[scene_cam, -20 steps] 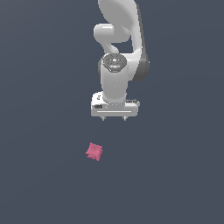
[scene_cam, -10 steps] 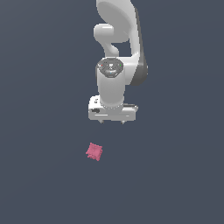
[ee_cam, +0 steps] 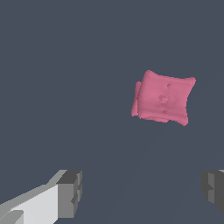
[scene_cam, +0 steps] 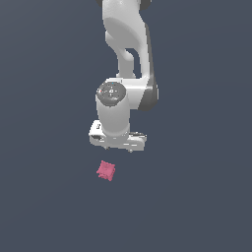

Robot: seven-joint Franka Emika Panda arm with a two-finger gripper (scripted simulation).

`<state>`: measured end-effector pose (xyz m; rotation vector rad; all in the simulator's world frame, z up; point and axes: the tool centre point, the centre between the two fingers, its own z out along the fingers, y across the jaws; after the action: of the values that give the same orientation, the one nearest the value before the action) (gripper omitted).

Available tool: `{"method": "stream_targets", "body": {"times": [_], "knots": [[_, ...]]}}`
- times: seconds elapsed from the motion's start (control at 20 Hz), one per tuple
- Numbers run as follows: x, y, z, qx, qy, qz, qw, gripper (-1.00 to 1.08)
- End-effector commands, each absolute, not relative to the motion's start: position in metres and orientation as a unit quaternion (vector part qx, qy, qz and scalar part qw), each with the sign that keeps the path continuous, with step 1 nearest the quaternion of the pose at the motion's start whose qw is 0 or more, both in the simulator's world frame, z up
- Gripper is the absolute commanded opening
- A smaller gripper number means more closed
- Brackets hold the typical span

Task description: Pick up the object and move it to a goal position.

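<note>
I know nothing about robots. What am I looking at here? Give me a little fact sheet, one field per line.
machine: one white robot arm in a simulated scene
fingers: gripper open, nothing between its fingers
thing to move: small pink-red object, lumpy-edged, roughly cube-like
where it lies: on the dark floor, apart from the fingers, not touched
relative size: much smaller than the arm
goal position: not marked in either view

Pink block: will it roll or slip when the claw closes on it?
The pink block has flat faces, so it probably won't roll. Its flared, lumpy corners may make it twist under an off-centre pinch. It looks small beside the open claw, so likely light and easily nudged.
</note>
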<state>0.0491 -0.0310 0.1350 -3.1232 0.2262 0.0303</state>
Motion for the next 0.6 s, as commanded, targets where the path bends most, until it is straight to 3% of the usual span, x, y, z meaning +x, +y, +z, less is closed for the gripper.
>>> {"method": "stream_targets", "body": {"times": [0.0, 0.55], "knots": [[0.062, -0.043, 0.126, -0.996, 0.09, 0.008, 0.004, 1.0], [0.098, -0.079, 0.098, -0.99, 0.142, 0.001, 0.001, 1.0]]}}
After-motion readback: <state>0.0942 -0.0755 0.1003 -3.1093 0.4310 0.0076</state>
